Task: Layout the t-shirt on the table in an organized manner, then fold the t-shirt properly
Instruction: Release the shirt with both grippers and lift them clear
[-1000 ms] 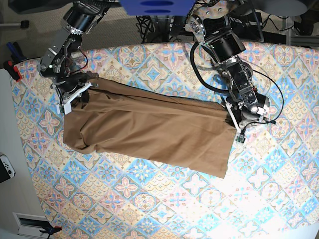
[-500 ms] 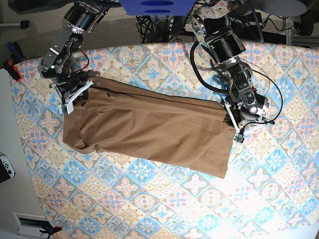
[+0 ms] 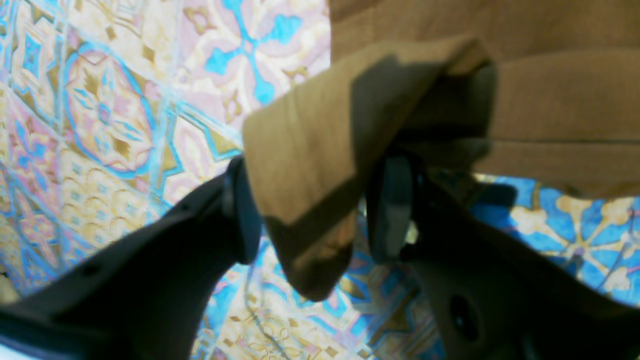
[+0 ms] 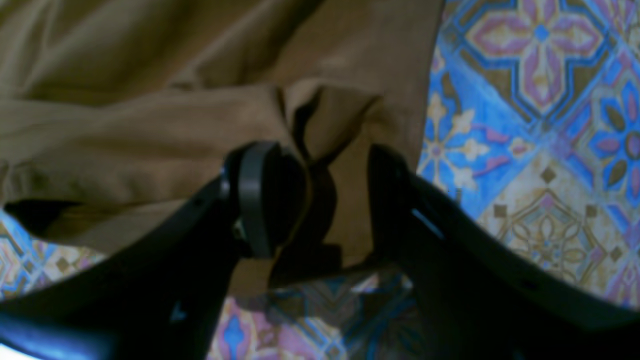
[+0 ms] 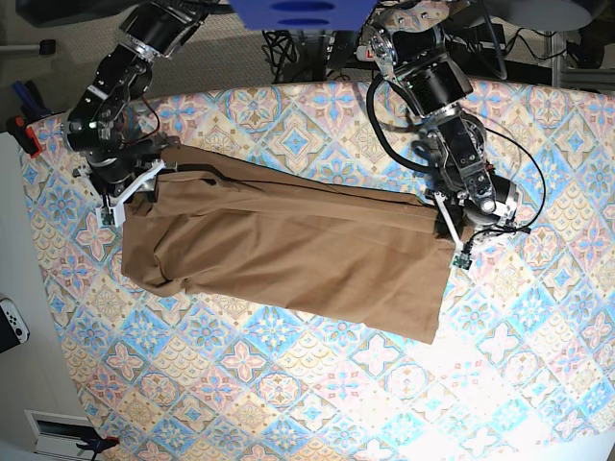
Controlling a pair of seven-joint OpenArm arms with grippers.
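Observation:
The tan-brown t-shirt lies folded lengthwise as a long band across the patterned table. At the shirt's right end, my left gripper stands open. In the left wrist view, a loose corner of the t-shirt hangs between the spread fingers of the left gripper. My right gripper is at the shirt's upper left corner, also open. In the right wrist view, a bunched fold of the t-shirt sits between the parted jaws of the right gripper.
A white controller lies off the table's left edge. A red clamp sits at the far left. Cables and dark equipment crowd the area behind the table. Patterned tabletop extends right of the shirt.
Both grippers have gone from shut to open, letting go of the shirt's two ends. The right arm has pulled slightly up and left; the shirt has stayed in place.

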